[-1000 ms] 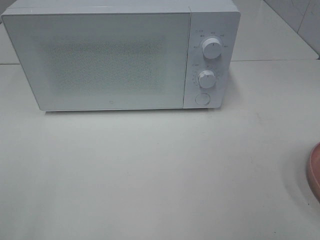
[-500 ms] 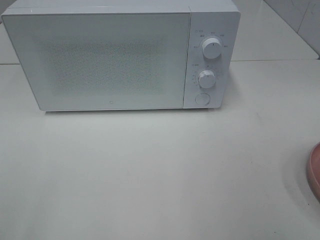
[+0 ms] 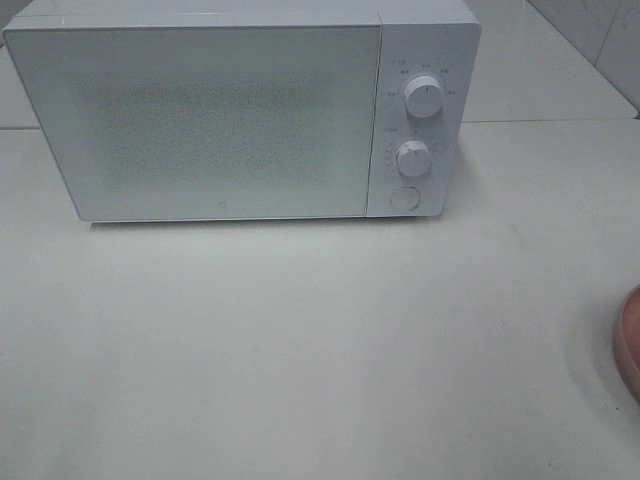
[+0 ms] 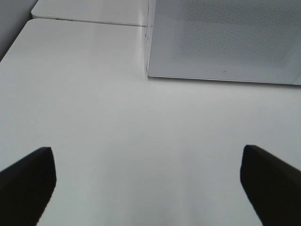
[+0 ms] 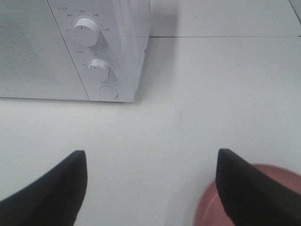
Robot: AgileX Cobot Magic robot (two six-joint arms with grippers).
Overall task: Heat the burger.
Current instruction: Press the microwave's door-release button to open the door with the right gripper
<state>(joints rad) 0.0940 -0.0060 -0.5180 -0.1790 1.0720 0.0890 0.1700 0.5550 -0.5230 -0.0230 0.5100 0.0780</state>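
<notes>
A: Any writing on the microwave (image 3: 220, 120)?
B: Small grey marks around the upper dial (image 3: 424, 97) and lower dial (image 3: 412, 158), too small to read.
A: And the grippers?
B: The left gripper (image 4: 146, 157) is wide and holds nothing. The right gripper (image 5: 151, 157) is the same, with one finger over the plate (image 5: 205, 207).
A: The burger?
B: I cannot tell where it is.

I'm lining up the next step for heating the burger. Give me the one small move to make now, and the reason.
Probably bring the right end effector to the round button under the microwave's dials, to open the door. The door is shut, that end effector hangs open and empty facing that panel, and no burger shows yet, only a pink plate's rim.
</notes>
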